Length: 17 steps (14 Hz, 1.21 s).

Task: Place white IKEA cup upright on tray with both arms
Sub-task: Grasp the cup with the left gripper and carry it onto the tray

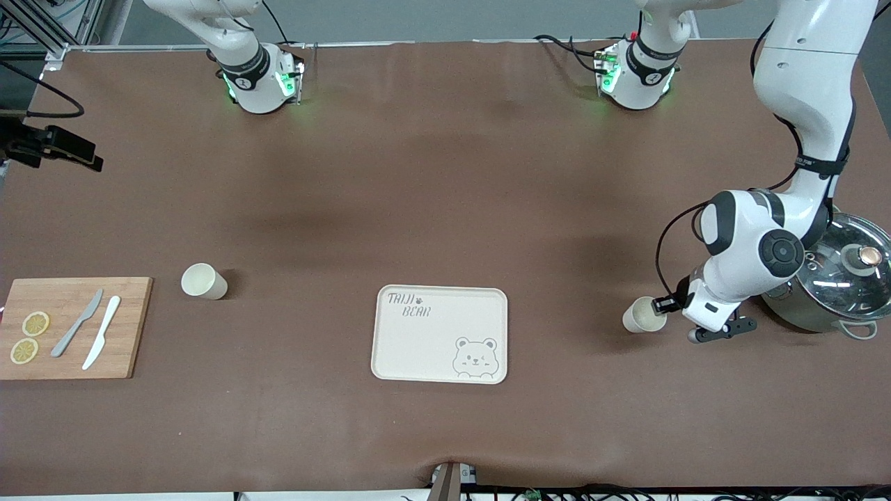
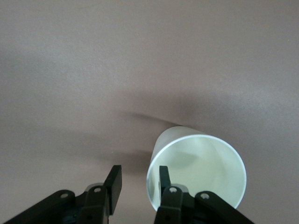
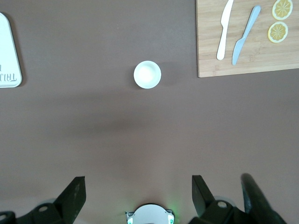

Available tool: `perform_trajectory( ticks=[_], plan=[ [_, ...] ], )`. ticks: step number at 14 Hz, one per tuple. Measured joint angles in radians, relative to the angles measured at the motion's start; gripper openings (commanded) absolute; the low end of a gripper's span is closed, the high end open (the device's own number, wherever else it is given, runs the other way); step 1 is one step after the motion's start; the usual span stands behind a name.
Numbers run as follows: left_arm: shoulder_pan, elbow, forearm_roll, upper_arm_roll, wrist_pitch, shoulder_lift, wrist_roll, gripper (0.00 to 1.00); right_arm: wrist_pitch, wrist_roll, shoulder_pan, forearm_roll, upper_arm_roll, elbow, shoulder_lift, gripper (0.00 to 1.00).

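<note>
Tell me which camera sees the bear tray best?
The front view: the whole tray shows there, bear drawing and lettering included. The right wrist view catches only one edge of it. The left wrist view shows none of it, just a white cup at the left gripper.

- A robotics lab, by the look of it: two white arms [image 1: 759, 243] bolted onto a table [image 1: 445, 174] covered in brown matting.
- Cables [image 1: 626, 492] trail along the table's edge.
- Kitchen props are staged on it: a bamboo cutting board [image 1: 132, 327], a lidded steel pot [image 1: 846, 282].
- A dark gripper, the right arm's, hangs at the side.
</note>
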Motion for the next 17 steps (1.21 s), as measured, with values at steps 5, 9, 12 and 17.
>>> perform_trajectory(
  ticks=[5,9,12,17],
  plan=[
    [-0.006,0.011,-0.007,-0.006,0.008,0.006,0.0,0.0,0.002,0.0,0.0,-0.005,-0.001,0.002,0.046,1.0],
    [-0.01,0.017,-0.007,-0.007,0.008,0.007,0.0,0.0,0.02,0.0,-0.026,-0.01,-0.007,-0.001,0.191,1.0],
    [-0.018,0.031,-0.007,-0.01,0.009,0.006,-0.006,0.0,0.11,0.0,-0.044,-0.01,-0.008,-0.009,0.245,1.0],
    [-0.048,0.078,-0.007,-0.066,0.011,-0.003,-0.144,0.0,0.342,0.004,-0.056,-0.01,-0.008,-0.165,0.246,1.0]
  ],
)
